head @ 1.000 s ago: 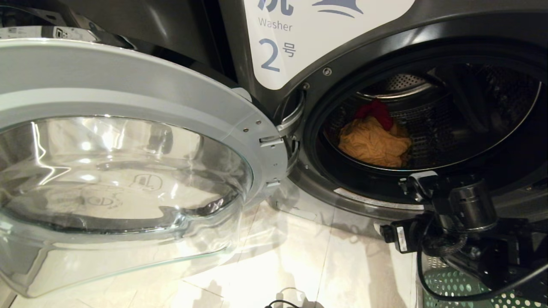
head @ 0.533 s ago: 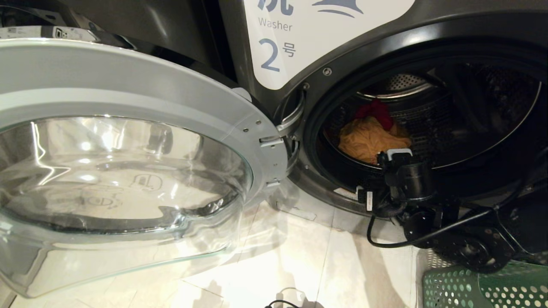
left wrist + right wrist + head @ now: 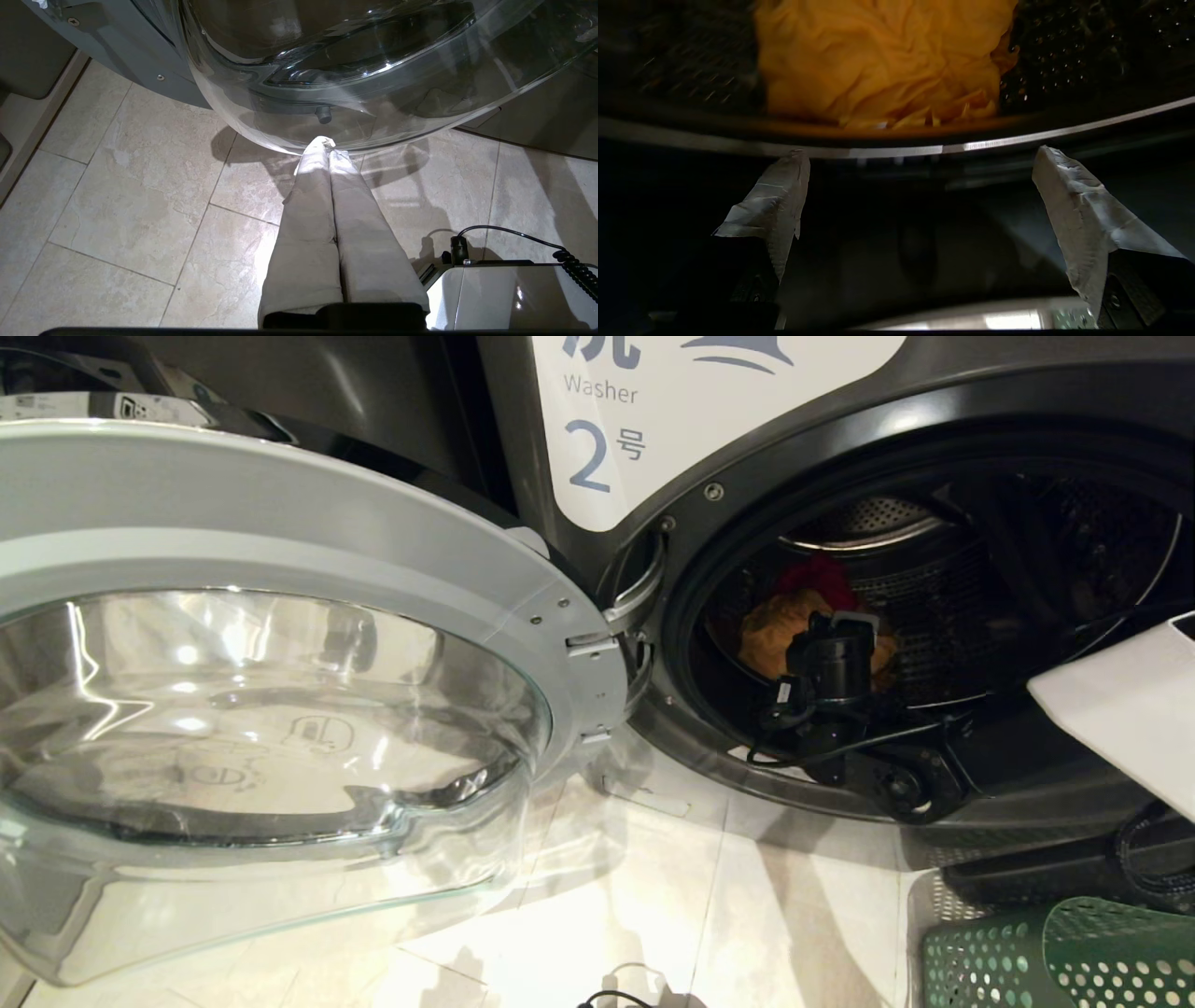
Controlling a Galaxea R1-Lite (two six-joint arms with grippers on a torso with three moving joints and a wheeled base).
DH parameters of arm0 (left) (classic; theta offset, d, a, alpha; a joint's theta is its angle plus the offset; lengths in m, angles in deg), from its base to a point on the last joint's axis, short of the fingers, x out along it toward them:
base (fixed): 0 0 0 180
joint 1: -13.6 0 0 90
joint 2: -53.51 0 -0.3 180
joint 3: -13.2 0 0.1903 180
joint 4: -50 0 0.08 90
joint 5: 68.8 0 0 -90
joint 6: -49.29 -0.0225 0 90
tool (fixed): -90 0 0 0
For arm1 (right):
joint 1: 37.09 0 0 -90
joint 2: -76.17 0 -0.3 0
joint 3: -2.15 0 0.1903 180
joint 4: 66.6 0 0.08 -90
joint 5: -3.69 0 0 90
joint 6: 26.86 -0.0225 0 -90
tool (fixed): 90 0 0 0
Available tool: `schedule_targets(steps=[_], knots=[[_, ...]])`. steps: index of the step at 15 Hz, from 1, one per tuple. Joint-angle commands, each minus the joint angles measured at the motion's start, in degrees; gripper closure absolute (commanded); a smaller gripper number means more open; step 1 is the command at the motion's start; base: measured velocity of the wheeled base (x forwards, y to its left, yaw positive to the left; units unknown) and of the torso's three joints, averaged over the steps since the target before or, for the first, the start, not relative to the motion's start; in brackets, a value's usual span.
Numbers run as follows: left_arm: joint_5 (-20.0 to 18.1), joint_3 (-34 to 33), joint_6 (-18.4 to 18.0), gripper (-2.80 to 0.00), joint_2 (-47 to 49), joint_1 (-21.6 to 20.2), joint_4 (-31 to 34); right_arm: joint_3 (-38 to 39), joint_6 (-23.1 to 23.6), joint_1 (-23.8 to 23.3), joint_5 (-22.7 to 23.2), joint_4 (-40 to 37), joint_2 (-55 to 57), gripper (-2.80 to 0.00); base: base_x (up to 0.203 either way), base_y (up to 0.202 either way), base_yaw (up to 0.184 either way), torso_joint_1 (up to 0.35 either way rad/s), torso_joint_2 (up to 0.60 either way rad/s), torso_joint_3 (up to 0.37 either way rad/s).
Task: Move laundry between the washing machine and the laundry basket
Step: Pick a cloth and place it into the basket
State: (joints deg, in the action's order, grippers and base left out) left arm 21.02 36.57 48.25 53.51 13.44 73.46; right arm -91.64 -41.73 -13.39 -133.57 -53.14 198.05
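Barely started: right claw gaped wide, empty, at the washing machine mouth. Yellow garment sat at its 12 o'clock; left claw pinched closed.

Washing machine door open, right gripper inside drum before yellow-orange laundry, green laundry basket below

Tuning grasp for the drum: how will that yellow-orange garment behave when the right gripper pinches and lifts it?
Likely floppy: the yellow-orange garment lies crumpled in deep folds, so it should drape and trail. Probably light, being thin cloth. It may drag on the drum lip or tug the red garment behind it. Right gripper is open, short of it.
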Motion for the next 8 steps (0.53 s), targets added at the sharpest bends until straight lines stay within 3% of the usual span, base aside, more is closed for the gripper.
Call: schedule_targets(steps=[1, 5, 8], knots=[[0.01, 0.0, -0.01, 0.0, 0.09, -0.02, -0.01, -6.05, -0.11, -1.45, -0.91, 0.06, 4.86, -2.8, 0.0, 0.0, 0.0, 0.0, 0.0, 0.0], [0.01, 0.0, -0.01, 0.0, 0.09, -0.02, -0.01, -20.49, -1.76, -2.45, -2.17, -6.56, 9.73, -2.8, 0.0, 0.0, 0.0, 0.0, 0.0, 0.0], [0.01, 0.0, -0.01, 0.0, 0.09, -0.02, -0.01, -36.84, -5.48, -4.21, -2.22, -17.75, 15.23, -2.8, 0.0, 0.0, 0.0, 0.0, 0.0, 0.0]])
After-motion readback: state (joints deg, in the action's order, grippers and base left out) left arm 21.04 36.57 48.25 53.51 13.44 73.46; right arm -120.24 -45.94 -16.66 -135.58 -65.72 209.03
